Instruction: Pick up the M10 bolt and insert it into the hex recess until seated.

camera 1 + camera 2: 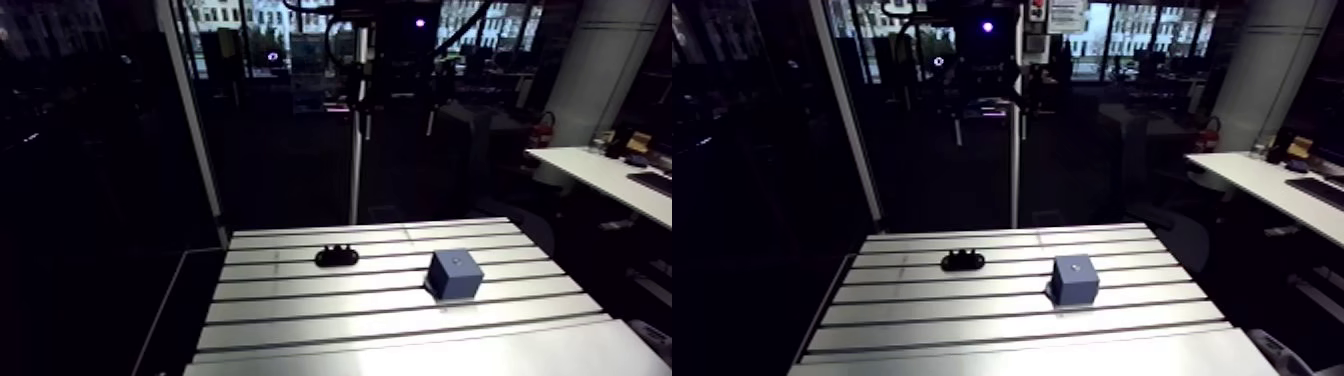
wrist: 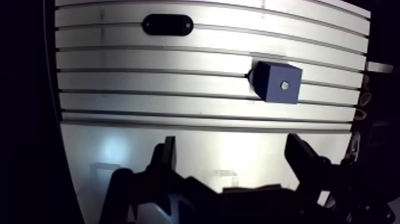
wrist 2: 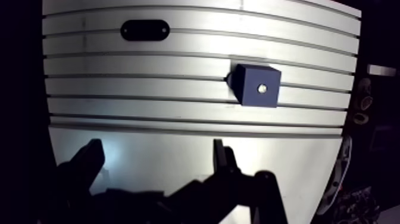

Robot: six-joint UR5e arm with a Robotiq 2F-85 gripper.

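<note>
Wrist view shows blue block [image 2: 277,82], black piece [image 2: 167,24] apart

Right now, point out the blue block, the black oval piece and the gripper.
blue block [image 2: 280,83]: wrist view, on its top face.
black oval piece [image 2: 167,24]: wrist view, middle of its upper surface.
gripper [image 2: 231,143]: wrist view, midway between its open fingertips, nothing held.

Blue block [image 1: 455,274], black piece [image 1: 337,256] (well apart)
</note>
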